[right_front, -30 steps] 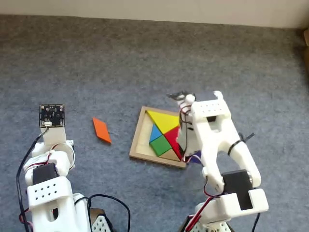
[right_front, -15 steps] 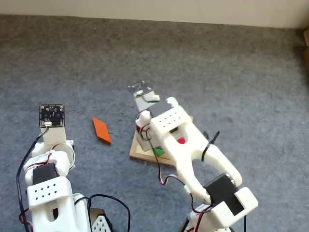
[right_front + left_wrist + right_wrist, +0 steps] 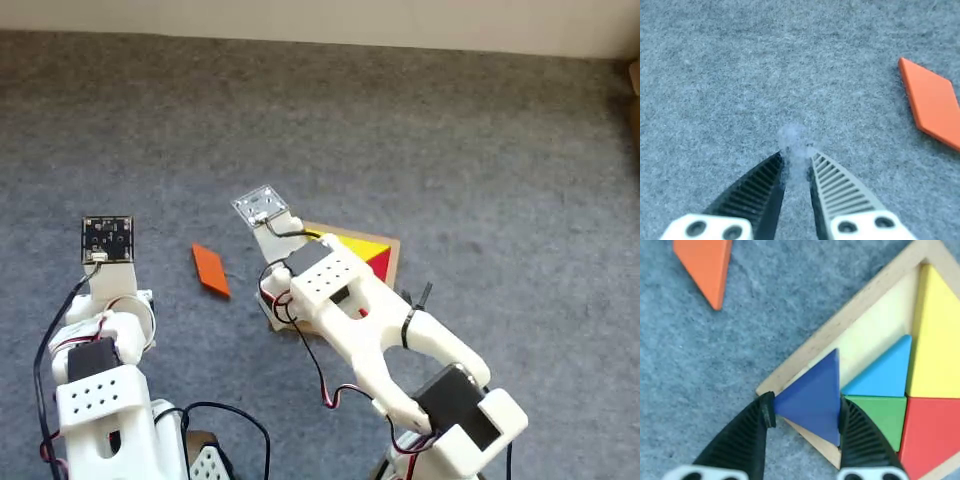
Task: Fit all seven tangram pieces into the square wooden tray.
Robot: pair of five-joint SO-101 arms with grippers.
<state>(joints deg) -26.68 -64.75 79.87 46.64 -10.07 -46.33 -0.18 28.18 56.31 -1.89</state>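
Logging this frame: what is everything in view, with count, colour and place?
tray: one, pale wood, on the carpet
yellow triangle: one, yellow, in the tray
red triangle: one, red, in the tray beside the yellow triangle
green piece: one, green, in the tray against the red triangle
light blue triangle: one, light blue, in the tray above the green piece
dark blue triangle: one, dark blue, at the tray's corner
orange parallelogram: one, orange, on the carpet apart from the tray
carpet: one, grey
left gripper: one, over bare carpet, narrowly open
right gripper: one, gripping the dark blue triangle

Hand (image 3: 806, 412) gripping dark blue triangle (image 3: 815, 392), wooden tray (image 3: 860, 305) beneath
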